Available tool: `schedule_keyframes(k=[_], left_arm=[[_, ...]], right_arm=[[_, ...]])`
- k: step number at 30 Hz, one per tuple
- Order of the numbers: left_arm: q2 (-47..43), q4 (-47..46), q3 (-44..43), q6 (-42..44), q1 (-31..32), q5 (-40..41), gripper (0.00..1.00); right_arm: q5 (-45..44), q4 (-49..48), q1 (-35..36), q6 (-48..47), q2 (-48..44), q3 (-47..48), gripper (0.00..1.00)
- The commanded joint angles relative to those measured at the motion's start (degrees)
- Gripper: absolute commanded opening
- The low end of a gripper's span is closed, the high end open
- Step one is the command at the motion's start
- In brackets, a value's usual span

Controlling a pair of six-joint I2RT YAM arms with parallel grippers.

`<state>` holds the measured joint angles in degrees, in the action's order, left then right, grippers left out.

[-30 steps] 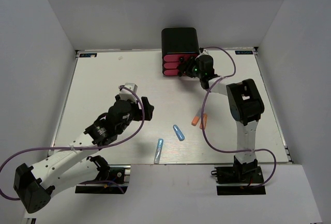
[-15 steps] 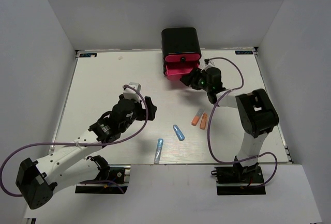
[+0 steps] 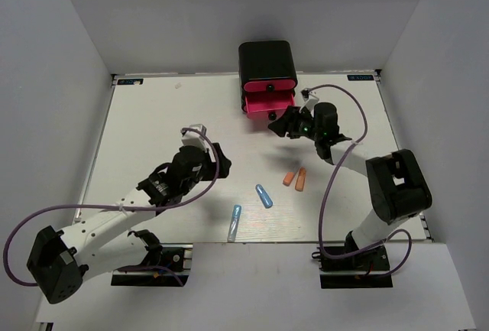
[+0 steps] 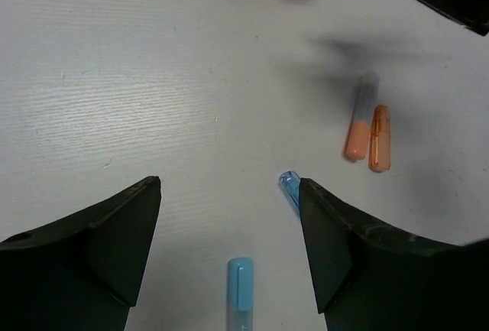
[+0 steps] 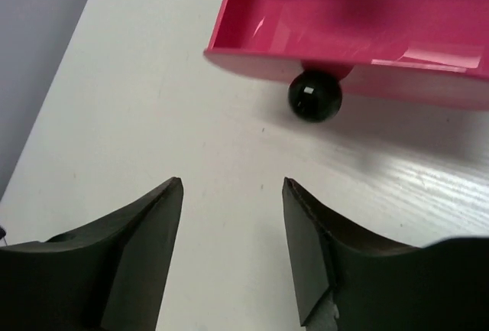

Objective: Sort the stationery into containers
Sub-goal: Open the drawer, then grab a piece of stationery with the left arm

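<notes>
1. One white table (image 3: pixel 153 124) carries everything.
2. One black cabinet (image 3: pixel 266 57) stands at the middle of the far edge.
3. Two pink drawer fronts show in it. The top drawer (image 3: pixel 260 85) is closed. The open drawer (image 3: pixel 267 104) under it is pulled out toward the near edge, and its round black knob (image 5: pixel 314 95) faces the same way. There is a third drawer under it.
4. There are two grippers. The right gripper (image 5: pixel 231 184) is just in front of the open drawer's knob, apart from it. Its fingers are spread and hold nothing. The left gripper (image 4: pixel 229 186) is over the left middle of the table, also spread wide and empty, and looks toward the pens.
5. Four pens lie on the table, right of the middle and nearer to the near edge than to the far one.
6. One light blue pen (image 3: pixel 234 222) is closest to the near edge. Its long axis runs almost near to far, and the far end leans a little to the right.
7. One short blue pen (image 3: pixel 264 196) lies diagonally, from far-left to near-right.
8. Two orange pens (image 3: pixel 289 178) (image 3: pixel 301 180) lie side by side, the most to the right. The right one points near to far; the left one tilts its far end toward the right edge.
</notes>
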<state>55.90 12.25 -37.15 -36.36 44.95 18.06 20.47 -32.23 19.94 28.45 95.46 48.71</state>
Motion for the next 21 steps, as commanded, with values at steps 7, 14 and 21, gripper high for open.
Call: schedule_keyframes(k=[7, 14, 21], left_arm=[[12.45, 11.47, -8.02, -2.05, 0.84, -12.34, 0.55], [21.96, 12.62, -15.40, -0.29, 1.37, -17.36, 0.57], [35.67, 18.06, -26.14, -6.52, 3.21, -21.49, 0.78]], right_arm=[[8.18, 23.22, -0.17, -21.84, -11.08, -2.65, 0.44], [3.80, 38.62, -0.43, -35.56, -16.88, -1.16, 0.47], [-1.31, 43.57, -1.22, -33.81, -21.54, -3.70, 0.60]])
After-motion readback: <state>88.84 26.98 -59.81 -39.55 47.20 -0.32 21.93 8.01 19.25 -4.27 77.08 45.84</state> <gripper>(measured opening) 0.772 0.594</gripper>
